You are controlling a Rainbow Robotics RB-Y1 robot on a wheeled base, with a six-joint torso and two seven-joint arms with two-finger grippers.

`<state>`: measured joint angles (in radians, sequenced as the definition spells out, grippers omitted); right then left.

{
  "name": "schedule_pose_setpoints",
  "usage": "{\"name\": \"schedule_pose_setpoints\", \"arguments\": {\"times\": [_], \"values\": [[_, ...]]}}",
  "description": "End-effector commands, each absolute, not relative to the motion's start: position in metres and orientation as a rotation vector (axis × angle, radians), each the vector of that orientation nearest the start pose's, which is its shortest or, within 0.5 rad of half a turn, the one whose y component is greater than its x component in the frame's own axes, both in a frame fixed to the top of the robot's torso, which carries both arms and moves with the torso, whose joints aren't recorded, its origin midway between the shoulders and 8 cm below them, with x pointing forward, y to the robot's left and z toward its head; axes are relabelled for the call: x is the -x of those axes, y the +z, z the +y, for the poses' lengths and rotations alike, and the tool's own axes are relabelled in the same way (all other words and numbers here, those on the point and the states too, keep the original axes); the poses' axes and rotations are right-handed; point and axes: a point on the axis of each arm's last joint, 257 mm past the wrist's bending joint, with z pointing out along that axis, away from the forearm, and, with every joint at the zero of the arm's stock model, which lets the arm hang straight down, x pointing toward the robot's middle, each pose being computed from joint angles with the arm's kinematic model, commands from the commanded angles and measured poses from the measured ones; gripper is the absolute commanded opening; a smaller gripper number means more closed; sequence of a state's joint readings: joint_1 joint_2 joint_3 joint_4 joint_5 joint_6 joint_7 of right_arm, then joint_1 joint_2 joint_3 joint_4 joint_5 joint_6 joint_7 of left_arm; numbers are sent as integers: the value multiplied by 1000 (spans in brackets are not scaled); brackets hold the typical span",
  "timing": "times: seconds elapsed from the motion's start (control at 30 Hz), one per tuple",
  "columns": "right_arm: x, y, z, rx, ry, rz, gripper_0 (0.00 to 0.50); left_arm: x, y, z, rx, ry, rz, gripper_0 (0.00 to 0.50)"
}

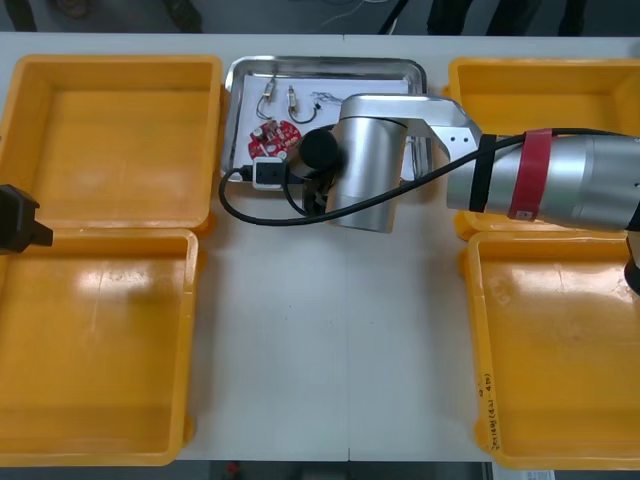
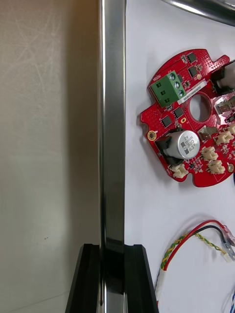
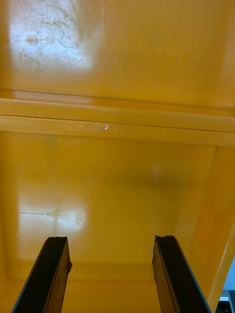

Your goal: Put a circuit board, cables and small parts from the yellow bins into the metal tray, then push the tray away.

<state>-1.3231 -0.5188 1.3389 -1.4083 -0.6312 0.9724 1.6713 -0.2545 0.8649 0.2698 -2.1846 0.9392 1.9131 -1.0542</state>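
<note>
**Tray loaded, bins bare: it's down to the push.**

Front view: all four yellow bins [image 1: 110, 130] look bare. The metal tray [image 1: 232, 110] between the far pair holds the circuit board [image 1: 272, 138] and thin cables [image 1: 282, 98], and the right arm [image 1: 370, 170] reaches over its near rim. Right wrist view: the right tool [image 2: 112, 250] is clenched on that rim (jaws apart by just the rim's width), with the board and a red and yellow cable [image 2: 183, 238] lying just inside. Left wrist view: the left tool [image 3: 111, 240] hangs released over one of those bins. Loading looks finished, I'd say; only shoving the tray across the desk [image 1: 330, 330] remains.
</note>
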Motion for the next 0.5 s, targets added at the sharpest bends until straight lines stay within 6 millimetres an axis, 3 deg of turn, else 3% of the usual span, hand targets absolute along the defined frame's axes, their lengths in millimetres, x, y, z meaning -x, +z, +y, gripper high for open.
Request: {"name": "schedule_pose_setpoints", "arguments": {"times": [0.03, 0.5], "values": [[-594, -162, 15, 1711, -598, 1563, 0, -382, -120, 372, 79, 34, 2630, 500], [-615, -156, 10, 1672, -563, 1578, 0, -382, -120, 372, 79, 34, 2630, 500]]}}
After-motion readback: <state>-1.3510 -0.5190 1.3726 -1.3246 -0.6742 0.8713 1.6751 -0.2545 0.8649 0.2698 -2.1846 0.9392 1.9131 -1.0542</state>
